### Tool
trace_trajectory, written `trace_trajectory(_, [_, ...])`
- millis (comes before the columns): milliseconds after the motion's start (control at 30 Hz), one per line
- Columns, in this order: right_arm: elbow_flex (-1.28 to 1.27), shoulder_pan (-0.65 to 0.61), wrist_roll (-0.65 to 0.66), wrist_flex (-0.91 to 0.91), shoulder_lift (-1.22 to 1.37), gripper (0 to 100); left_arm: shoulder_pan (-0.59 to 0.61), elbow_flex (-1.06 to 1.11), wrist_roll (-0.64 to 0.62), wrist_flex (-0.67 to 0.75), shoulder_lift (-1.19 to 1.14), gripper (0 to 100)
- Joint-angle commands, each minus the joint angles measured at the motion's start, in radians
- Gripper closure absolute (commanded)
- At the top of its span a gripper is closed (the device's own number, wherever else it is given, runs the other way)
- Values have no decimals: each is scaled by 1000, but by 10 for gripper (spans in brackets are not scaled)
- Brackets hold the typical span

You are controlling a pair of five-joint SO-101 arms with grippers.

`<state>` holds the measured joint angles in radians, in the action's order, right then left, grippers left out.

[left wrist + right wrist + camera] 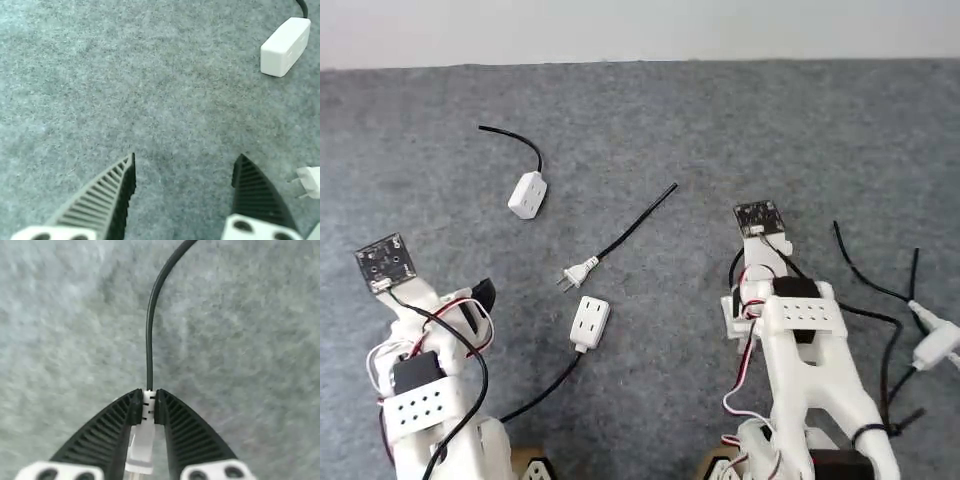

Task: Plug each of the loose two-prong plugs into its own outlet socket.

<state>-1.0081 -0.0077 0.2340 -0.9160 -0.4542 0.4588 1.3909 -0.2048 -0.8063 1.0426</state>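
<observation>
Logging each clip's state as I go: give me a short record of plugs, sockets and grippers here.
left gripper: open over bare carpet
right gripper: shut on held plug, its cord leading away
loose plug: on carpet between the sockets, unplugged
far socket: nothing plugged in
near socket: nothing plugged in
edge connector: white, with cords, beside the right arm; joined or not, unclear

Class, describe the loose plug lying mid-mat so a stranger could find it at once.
On the grey mat, look near its centre. Just beyond the nearer white socket lies the loose plug. Unlike that boxy socket and the farther socket, it is small, shows two bare prongs and trails a nearly straight black cord.
</observation>
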Motion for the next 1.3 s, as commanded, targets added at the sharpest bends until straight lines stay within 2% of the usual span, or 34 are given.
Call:
trace_trajectory(0, [6, 45, 160, 25, -1, 989, 2, -10, 2, 25, 11, 706])
trace_trajectory(133, [8, 38, 170, 24, 18, 950, 2, -10, 2, 25, 11, 706])
trace_trajectory(300, [35, -1, 170, -48, -1, 738, 2, -10, 2, 25, 11, 706])
trace_trajectory(367, [49, -15, 167, -85, -24, 701, 2, -10, 2, 25, 11, 706])
trace_trajectory(467, [52, -5, 161, -107, -88, 745, 3, -10, 2, 25, 11, 706])
trace_trajectory(567, [52, 36, 137, -142, -179, 848, 3, -10, 2, 25, 12, 706])
trace_trajectory(700, [48, 170, 54, -143, -292, 997, 2, -10, 2, 25, 12, 706])
trace_trajectory(800, [14, 243, 43, -134, -325, 976, 2, -10, 2, 25, 12, 706])
trace_trajectory(1067, [-69, 243, 49, -2, -202, 988, 2, -10, 2, 25, 12, 706])
trace_trajectory(1267, [-58, 142, 68, 7, -59, 988, 2, -10, 2, 25, 12, 706])
